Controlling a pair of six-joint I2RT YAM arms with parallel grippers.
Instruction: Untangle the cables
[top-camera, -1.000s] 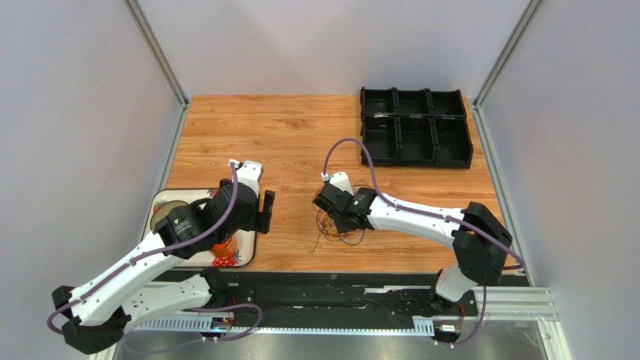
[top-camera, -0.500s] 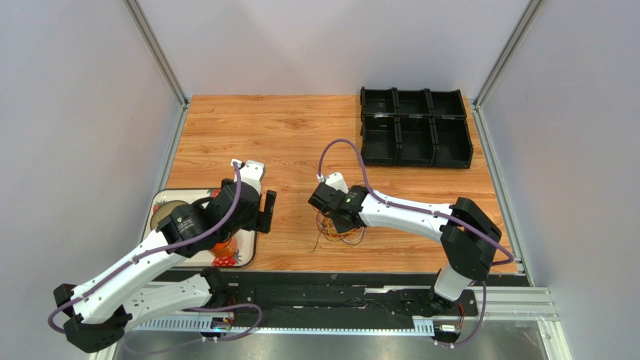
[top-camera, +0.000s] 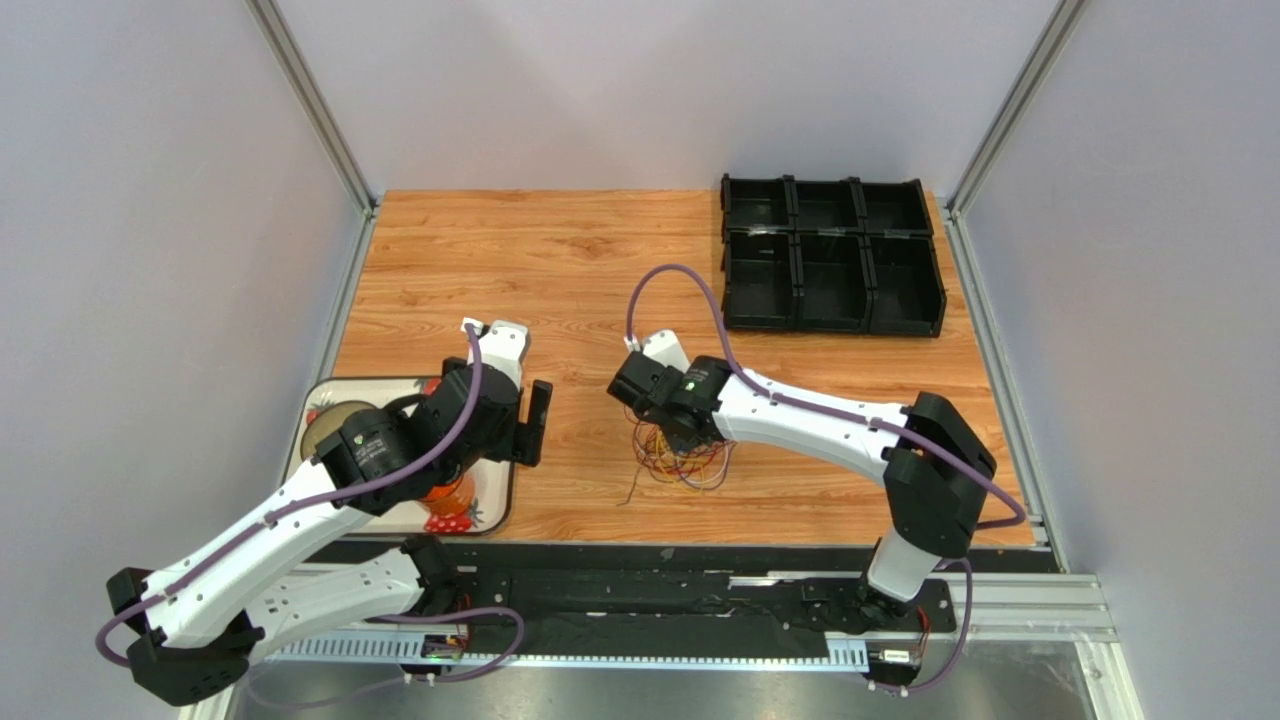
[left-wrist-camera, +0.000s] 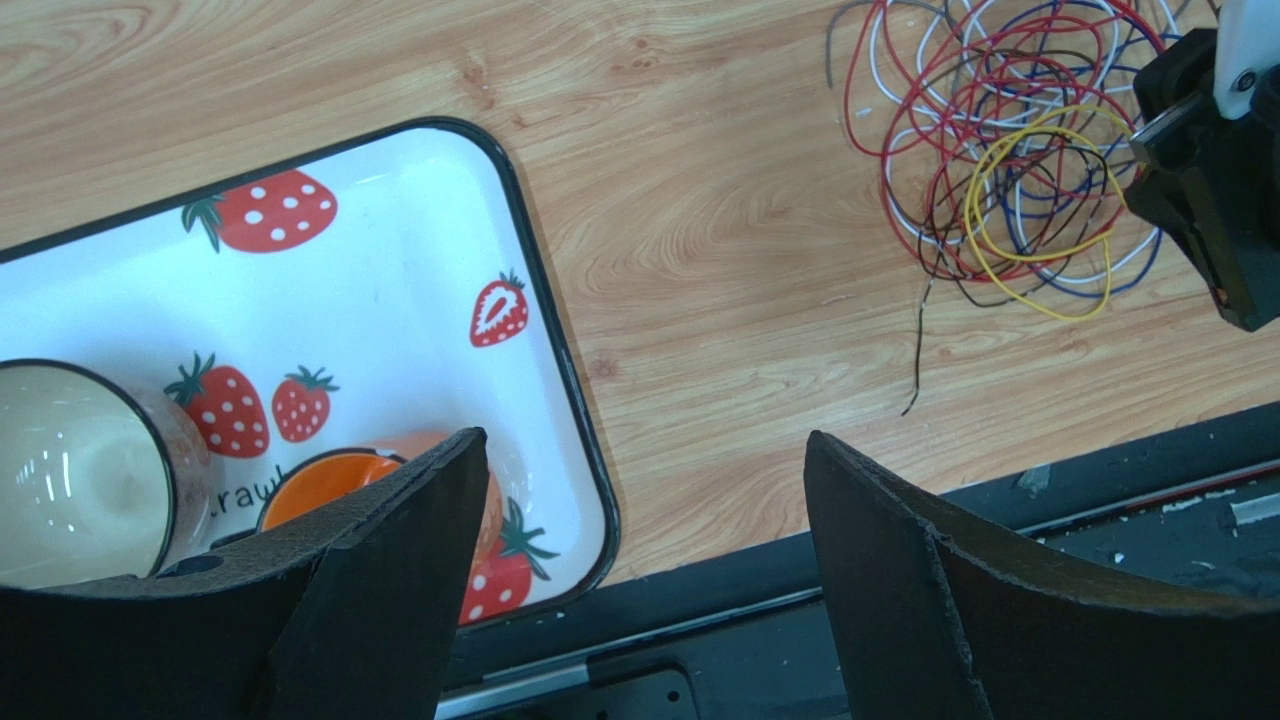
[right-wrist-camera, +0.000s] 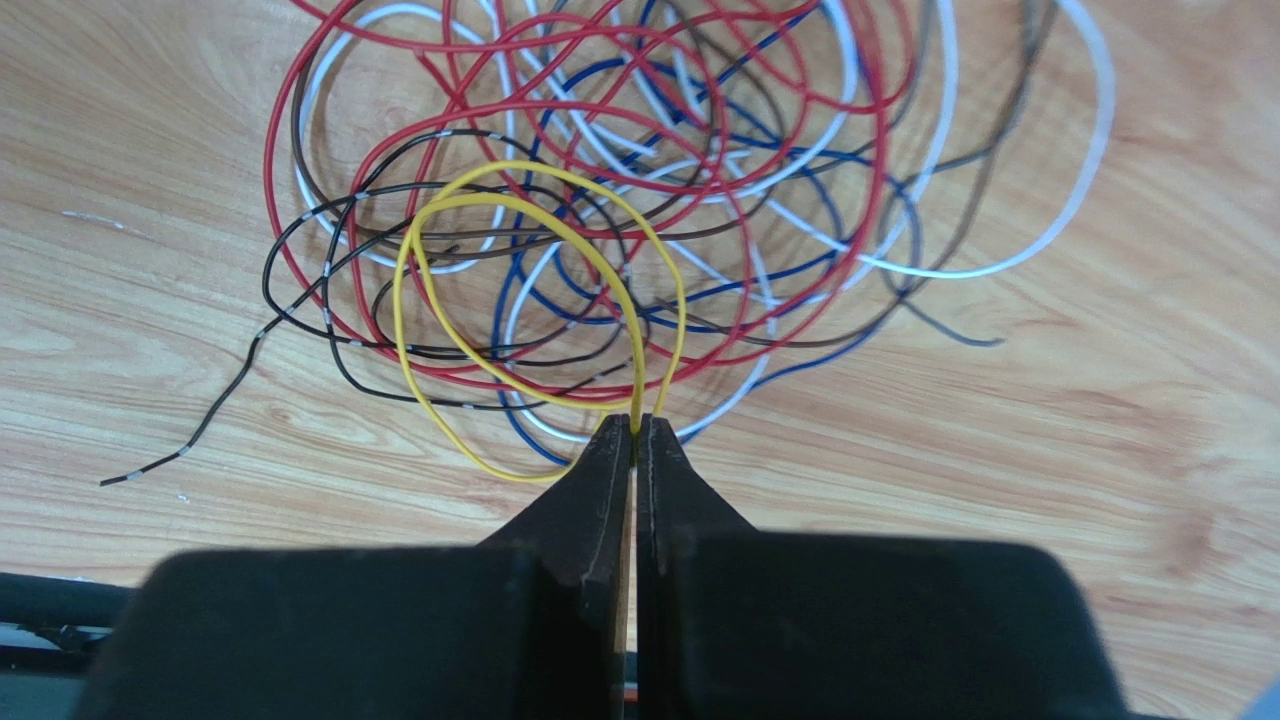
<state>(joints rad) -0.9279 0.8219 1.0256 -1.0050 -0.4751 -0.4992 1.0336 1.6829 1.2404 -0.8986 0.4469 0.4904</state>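
Observation:
The cables (top-camera: 679, 458) lie in a tangled heap of red, white, blue, dark and yellow loops (right-wrist-camera: 631, 210) on the wooden table, also visible in the left wrist view as cables (left-wrist-camera: 999, 150). My right gripper (right-wrist-camera: 634, 428) is shut, its tips pinching the yellow cable (right-wrist-camera: 526, 300) at the near edge of the heap. In the top view the right gripper (top-camera: 672, 435) sits over the heap's far-left part. My left gripper (left-wrist-camera: 639, 495) hangs open and empty over the tray's right edge, well left of the cables.
A white strawberry-print tray (top-camera: 489, 510) holds a bowl (left-wrist-camera: 68, 465) and an orange cup (left-wrist-camera: 323, 480) at the near left. A black compartment bin (top-camera: 831, 255) stands at the back right. A black rail (top-camera: 676, 578) runs along the table's front edge.
My right gripper has closed onto the yellow cable and barely moved over the heap. The left arm has stayed still.

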